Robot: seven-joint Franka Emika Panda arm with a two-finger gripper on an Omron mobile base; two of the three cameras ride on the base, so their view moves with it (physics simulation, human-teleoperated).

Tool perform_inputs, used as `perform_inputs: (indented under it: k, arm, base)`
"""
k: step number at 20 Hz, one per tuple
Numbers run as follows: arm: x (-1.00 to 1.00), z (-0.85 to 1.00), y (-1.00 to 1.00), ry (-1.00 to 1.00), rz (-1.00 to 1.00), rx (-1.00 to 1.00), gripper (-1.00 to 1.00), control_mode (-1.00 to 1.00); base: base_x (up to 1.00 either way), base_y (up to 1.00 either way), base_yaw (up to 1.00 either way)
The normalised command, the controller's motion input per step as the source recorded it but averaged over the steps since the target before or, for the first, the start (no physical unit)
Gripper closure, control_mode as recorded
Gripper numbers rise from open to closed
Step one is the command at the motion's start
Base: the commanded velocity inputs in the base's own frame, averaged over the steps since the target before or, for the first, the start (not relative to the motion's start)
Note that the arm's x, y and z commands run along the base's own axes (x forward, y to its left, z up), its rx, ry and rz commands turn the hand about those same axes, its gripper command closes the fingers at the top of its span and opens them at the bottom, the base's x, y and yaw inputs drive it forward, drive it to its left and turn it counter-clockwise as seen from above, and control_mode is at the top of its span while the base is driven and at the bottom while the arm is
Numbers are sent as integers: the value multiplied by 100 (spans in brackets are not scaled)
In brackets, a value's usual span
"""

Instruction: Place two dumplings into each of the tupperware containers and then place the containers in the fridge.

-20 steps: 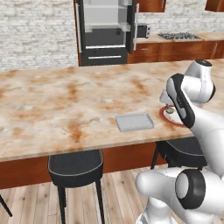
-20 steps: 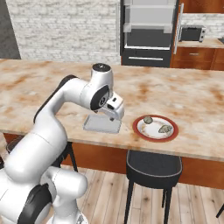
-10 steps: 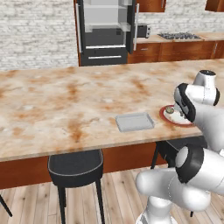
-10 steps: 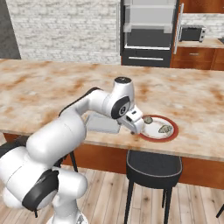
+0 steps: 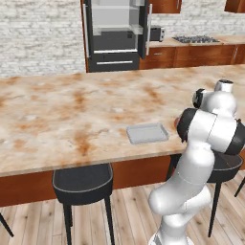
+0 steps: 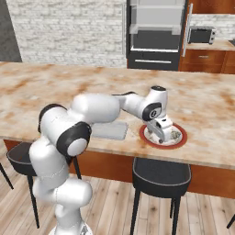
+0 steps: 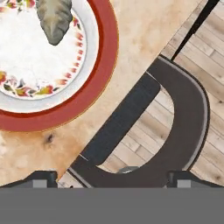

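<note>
Over the red-rimmed dish [image 6: 163, 136] at the counter's [image 5: 72, 115] edge, the gripper [image 6: 164, 132] is hovering wide open and empty, with a dumpling [image 7: 54, 14] lying off-centre from its aim; descending now risks missing it. One tupperware container [image 5: 147, 133] is waiting nearby.

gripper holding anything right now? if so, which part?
Nothing held. The gripper hangs over the red-rimmed plate with jaws wide open; in the hand view a dumpling lies untouched on the plate.

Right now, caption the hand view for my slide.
Open gripper over counter edge, beside a dumpling on the red-rimmed dish.
</note>
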Motion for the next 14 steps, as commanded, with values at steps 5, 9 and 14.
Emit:
perform_inputs:
  k: [5, 9, 14]
  arm:
    - [100, -44, -70, 14, -13, 12, -100, -100]
    - [100, -34, -53, 10, -8, 10, -100, -100]
    - [71, -50, -9, 3, -3, -1, -100, -100]
  base:
    - [0, 0, 0]
    - [0, 0, 0]
    - [0, 0, 0]
